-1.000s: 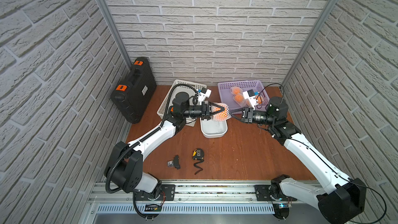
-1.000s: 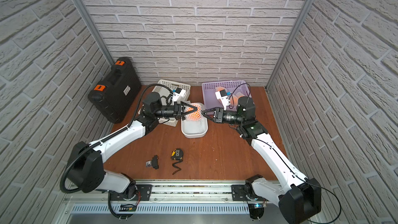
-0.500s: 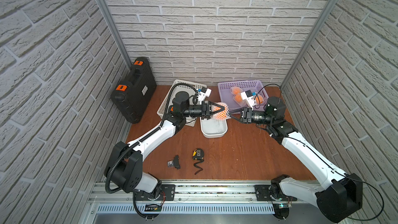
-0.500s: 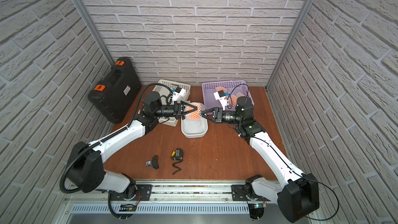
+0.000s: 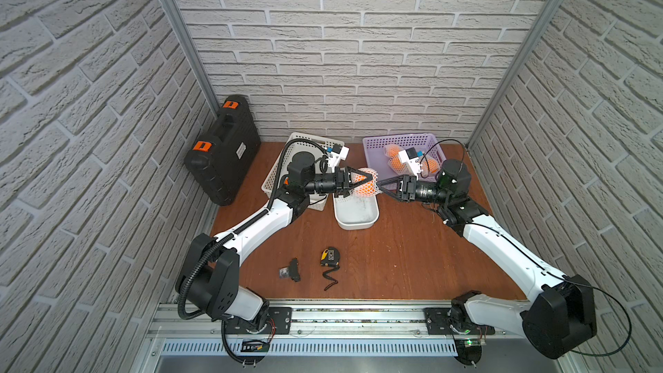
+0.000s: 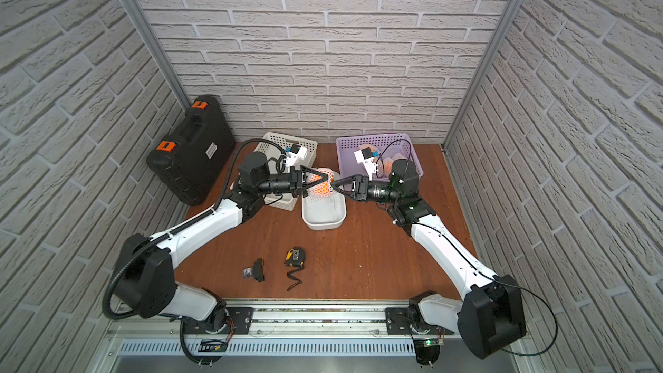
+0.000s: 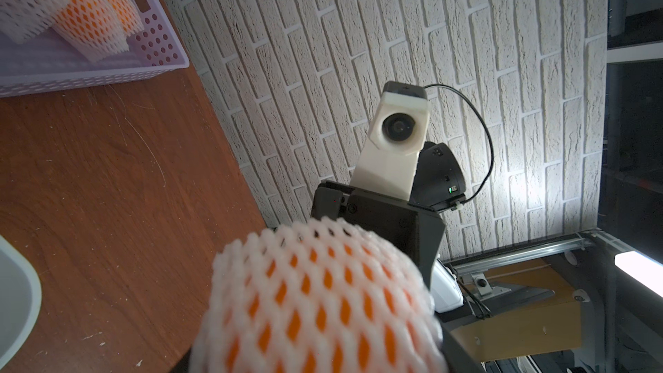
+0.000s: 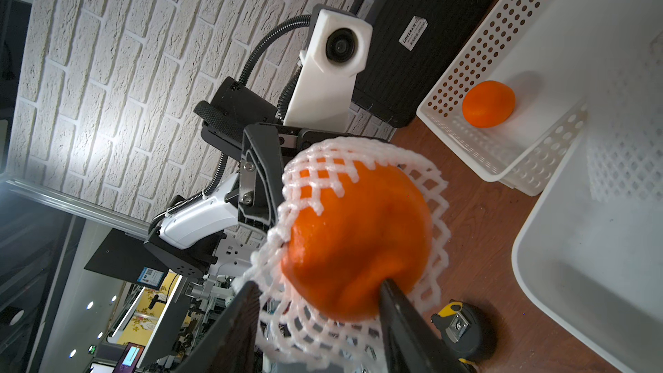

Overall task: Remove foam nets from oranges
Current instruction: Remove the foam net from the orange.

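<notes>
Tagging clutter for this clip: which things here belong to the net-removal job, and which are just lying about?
Job: netted orange in the left gripper; right gripper, open, facing it; netted oranges in the purple basket; bare orange in the white basket; loose net in the white tub.
Lying about: black case; tape measure; small black part.

- Left gripper (image 6: 318,183) is clamped on a netted orange (image 6: 323,188), held above a white tub (image 6: 324,222).
- Right gripper (image 6: 334,186) faces it from the opposite side, tips just beside the fruit.
- Purple basket (image 6: 376,139) stands against the rear wall.
- Tape measure (image 6: 295,257) lies on the table.
</notes>
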{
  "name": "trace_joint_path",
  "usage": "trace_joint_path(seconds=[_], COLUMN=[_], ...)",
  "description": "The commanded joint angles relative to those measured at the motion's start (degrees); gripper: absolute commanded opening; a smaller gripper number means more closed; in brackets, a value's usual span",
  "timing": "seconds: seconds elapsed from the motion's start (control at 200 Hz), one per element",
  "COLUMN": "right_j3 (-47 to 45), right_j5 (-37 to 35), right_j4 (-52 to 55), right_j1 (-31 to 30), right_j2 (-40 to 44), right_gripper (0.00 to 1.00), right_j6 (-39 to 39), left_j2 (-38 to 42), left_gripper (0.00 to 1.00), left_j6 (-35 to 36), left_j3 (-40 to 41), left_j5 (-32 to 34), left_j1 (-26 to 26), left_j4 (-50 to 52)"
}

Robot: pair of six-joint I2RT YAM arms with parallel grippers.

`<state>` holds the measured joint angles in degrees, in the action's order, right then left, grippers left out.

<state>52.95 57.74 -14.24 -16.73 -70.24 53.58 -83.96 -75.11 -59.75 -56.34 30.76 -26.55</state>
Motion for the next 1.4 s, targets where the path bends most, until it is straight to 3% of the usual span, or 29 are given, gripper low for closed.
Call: trace_joint_path(seconds=[0.0, 0.25, 0.46, 0.605, 0.76, 1.085, 1.29, 1.395], right_j3=[-0.84, -1.17, -1.96, -1.69, -1.97, -2.57, -2.72, -2.59], right_j5=[-0.83, -4.13, -2.14, -0.26, 0.98, 1.25, 0.95, 0.79], right_j4=[0.42, 1.43, -5.77, -6.37, -5.95, -6.01, -8.14, -8.07], right_j1=[-2.64, -2.19, -1.98, -1.99, -2.04, -2.43, -2.64, -2.75], right_j2=[-0.9, -0.62, -0.73, -0.65, -0.04, 0.72, 0.86, 0.61], right_gripper=[0.56, 0.52, 0.51, 0.54, 0.59, 0.66, 0.68, 0.69], right_j6=[-2.88, -3.84, 0.44, 0.35, -0.58, -1.5, -0.73, -0.76], left_j2=[0.29, 0.46, 0.36, 0.24, 0.52, -0.9, -1.88, -1.83], left_gripper=[0.48, 0.5, 0.54, 0.57, 0.57, 0.57, 0.38, 0.37], left_j6=[-1.05, -2.21, -2.43, -2.09, 3.85, 2.43, 1.76, 2.34], left_j3=[-2.22, -2.13, -1.6, -2.11, -3.93, -4.37, -5.37, -5.6], left_j5=[-4.9, -5.7, -5.98, -5.93, -5.43, -5.46, -6.34, -6.55], left_j1=[2.68, 2.69, 2.6, 2.69, 2.72, 2.69, 3.63, 3.94], left_j4=[-5.53, -7.07, -7.12, -6.51, 2.29, 0.65, 0.3, 1.17])
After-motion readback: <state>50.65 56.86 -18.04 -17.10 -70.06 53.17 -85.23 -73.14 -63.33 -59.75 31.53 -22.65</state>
